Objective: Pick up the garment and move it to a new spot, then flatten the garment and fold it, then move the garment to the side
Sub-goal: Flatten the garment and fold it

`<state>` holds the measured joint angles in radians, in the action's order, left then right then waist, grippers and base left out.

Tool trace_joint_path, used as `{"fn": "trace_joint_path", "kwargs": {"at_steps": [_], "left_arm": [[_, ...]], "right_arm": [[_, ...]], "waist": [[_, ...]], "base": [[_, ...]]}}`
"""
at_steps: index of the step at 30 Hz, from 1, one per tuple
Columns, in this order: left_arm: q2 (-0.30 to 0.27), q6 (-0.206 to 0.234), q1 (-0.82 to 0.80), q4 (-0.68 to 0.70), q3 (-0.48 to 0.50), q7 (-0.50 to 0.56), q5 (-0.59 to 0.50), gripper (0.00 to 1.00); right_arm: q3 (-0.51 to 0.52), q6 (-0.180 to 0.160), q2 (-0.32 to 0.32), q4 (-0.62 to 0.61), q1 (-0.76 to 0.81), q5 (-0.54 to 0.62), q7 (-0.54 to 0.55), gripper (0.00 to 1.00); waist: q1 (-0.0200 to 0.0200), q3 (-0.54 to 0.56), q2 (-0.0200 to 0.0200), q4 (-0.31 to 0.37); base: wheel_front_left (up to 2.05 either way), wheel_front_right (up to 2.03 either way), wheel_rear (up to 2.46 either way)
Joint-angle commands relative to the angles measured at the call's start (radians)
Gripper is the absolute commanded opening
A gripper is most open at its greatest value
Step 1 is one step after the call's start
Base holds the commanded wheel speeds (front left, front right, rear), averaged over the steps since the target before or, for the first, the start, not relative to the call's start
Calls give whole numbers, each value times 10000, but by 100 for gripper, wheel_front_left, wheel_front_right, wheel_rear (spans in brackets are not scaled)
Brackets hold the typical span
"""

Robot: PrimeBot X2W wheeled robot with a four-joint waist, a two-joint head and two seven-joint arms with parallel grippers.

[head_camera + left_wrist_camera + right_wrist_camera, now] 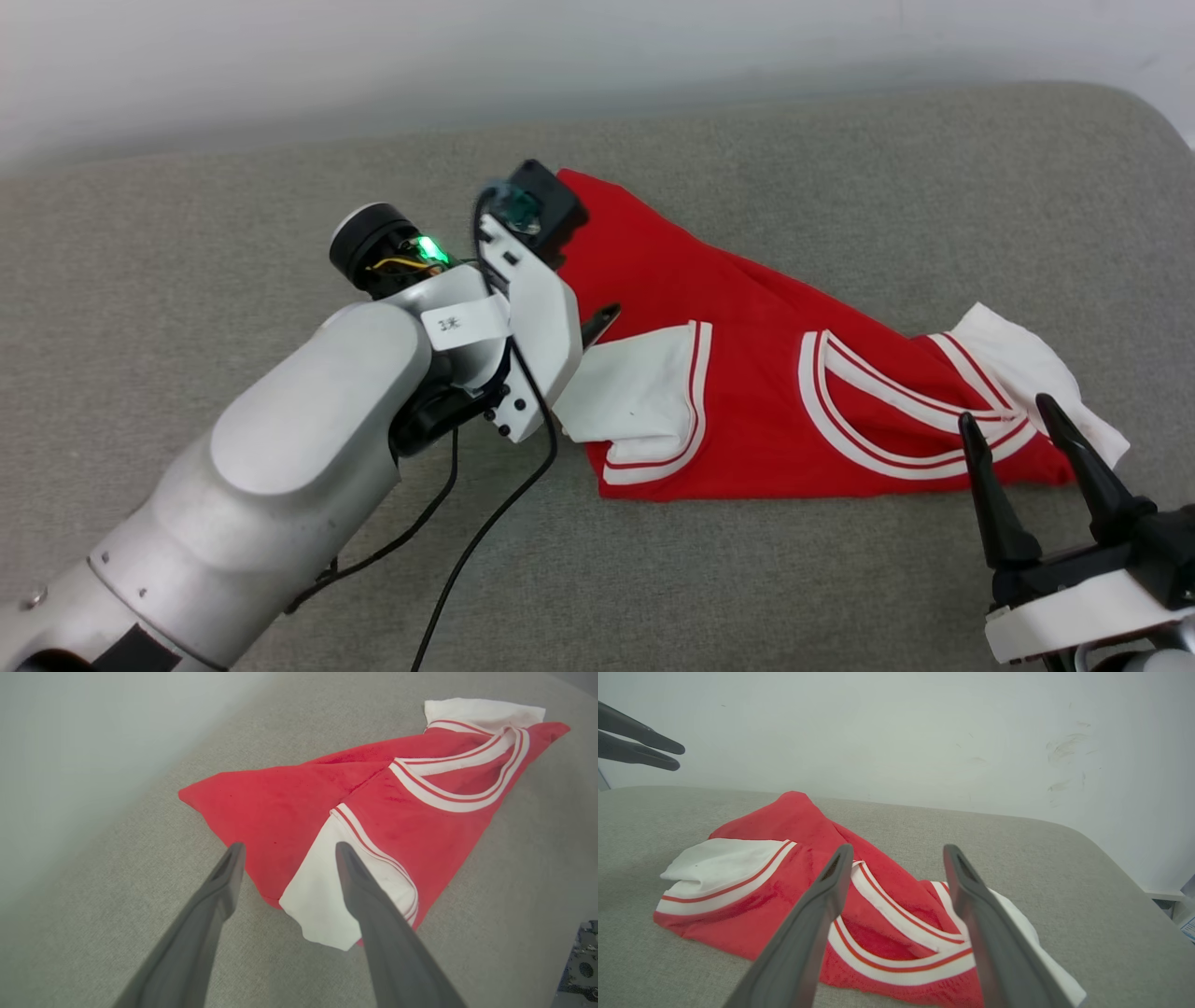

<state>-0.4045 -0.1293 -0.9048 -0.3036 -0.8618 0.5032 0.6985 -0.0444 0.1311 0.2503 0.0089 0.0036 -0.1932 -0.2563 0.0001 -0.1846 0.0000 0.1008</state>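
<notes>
Left gripper (288,849) and right gripper (899,851) spread wide, empty, near a crumpled red jersey (747,401) on a grey cushion (840,187).

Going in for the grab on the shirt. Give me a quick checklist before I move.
1. Left gripper open and empty: ok, over the white sleeve end.
2. Right gripper open and empty: ok, near the striped collar.
3. Garment wholly on the grey cushion: ok.
4. Garment flat: not ok, bunched into a rough triangle with folds.
5. Right fingertips off the cloth: ok.
</notes>
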Motion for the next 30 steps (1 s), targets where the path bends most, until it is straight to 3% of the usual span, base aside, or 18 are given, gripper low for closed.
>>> {"fn": "trace_joint_path", "kwargs": {"at_steps": [1, 5, 13, 23, 24, 25, 30], "left_arm": [[-133, 2, -308, -72, -293, 253, 268, 100], [-281, 2, -954, -376, -1393, 848, 909, 100], [-489, 1, -1477, -1202, -2976, 1052, 1580, 100], [-453, -1, -1200, -2098, -4174, 823, 1814, 100], [-428, 0, -1216, -2089, -4198, 667, 1740, 46], [-382, 0, -1219, -2099, -4212, 509, 1751, 0], [-375, 0, -1582, -1969, -4170, -527, 1609, 0]], "right_arm": [[-50, -7, -52, 62, -251, 70, -58, 100], [-157, -7, -111, 248, -536, 103, -86, 100], [-226, -7, -268, 371, -990, 83, -103, 100], [-291, -7, -464, 548, -1332, 160, -92, 100], [-305, -7, -473, 568, -1353, 182, -91, 100], [-308, -7, -481, 583, -1390, 189, -91, 100], [-269, -9, -439, 635, -1297, 215, -91, 100]], "waist": [[-1, -248, 0, 187], [-1, -599, 0, 389], [-1, -1163, 0, 635], [-1, -1614, 0, 683], [-1, -1617, 0, 669], [-1, -1604, 0, 649], [-1, -1353, 0, 493]], "base": [[0, 0, 0], [0, 0, 0], [0, 0, 0], [0, 0, 0], [0, 0, 0], [0, 0, 0], [0, 0, 0]]}}
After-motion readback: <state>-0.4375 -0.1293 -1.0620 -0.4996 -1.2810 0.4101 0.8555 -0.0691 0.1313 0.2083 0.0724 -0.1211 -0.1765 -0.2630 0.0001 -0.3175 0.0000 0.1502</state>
